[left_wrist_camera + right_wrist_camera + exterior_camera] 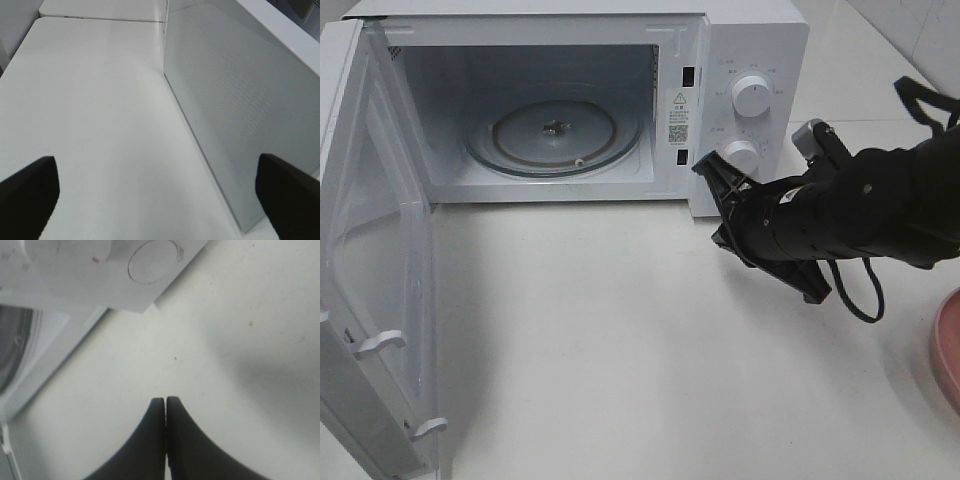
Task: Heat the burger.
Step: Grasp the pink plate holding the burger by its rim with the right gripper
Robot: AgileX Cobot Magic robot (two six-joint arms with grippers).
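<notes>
Exterior high view: a white worktop [620, 340] carries a white microwave [750, 40], its door [370, 300] swung wide to the left, with the glass turntable [555, 135] inside. The black right arm [880, 200] reaches in from the right toward the control panel. A slice of pink plate [948, 345] shows at the right edge; the burger is out of view. The right tool [708, 168], clenched on nothing, hangs just beside the lower knob [741, 157]. The left tool [156, 170], seen only by its wrist camera, is spread wide and grasps nothing, beside a white dotted panel [240, 125].
</notes>
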